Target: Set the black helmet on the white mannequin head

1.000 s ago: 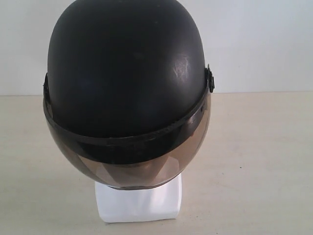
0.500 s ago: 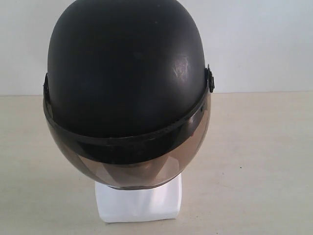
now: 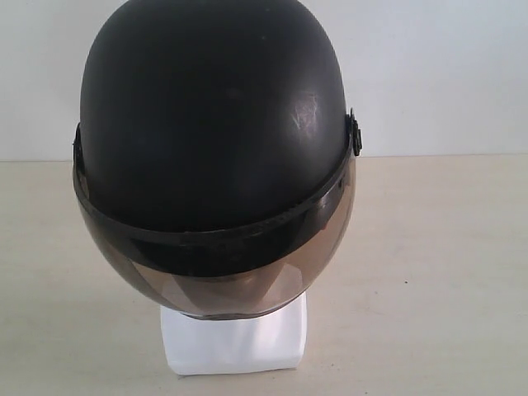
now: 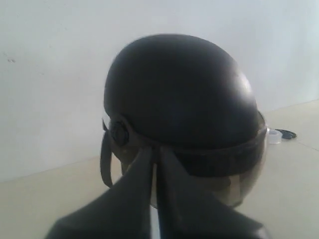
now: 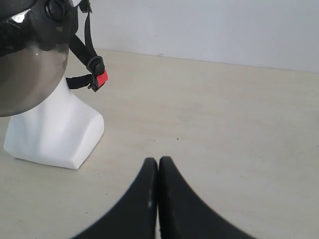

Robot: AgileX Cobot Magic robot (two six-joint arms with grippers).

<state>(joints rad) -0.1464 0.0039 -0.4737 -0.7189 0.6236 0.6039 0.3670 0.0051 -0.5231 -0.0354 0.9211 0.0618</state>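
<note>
The black helmet (image 3: 214, 124) sits on the white mannequin head (image 3: 235, 342), and its smoky visor (image 3: 223, 280) covers the face. Only the white neck and base show below it. The left wrist view shows the helmet (image 4: 184, 94) from the side. My left gripper (image 4: 155, 152) is shut in front of it, with nothing between the jaws. My right gripper (image 5: 158, 162) is shut and empty over bare table, apart from the mannequin base (image 5: 55, 129). The chin strap with its red buckle (image 5: 101, 79) hangs loose beside the neck. Neither gripper appears in the exterior view.
The beige table (image 3: 445, 272) stretches to both sides of the head, with a white wall (image 3: 437, 74) behind it. A small white round object (image 4: 275, 136) and a dark flat disc (image 4: 286, 133) lie on the table beyond the helmet.
</note>
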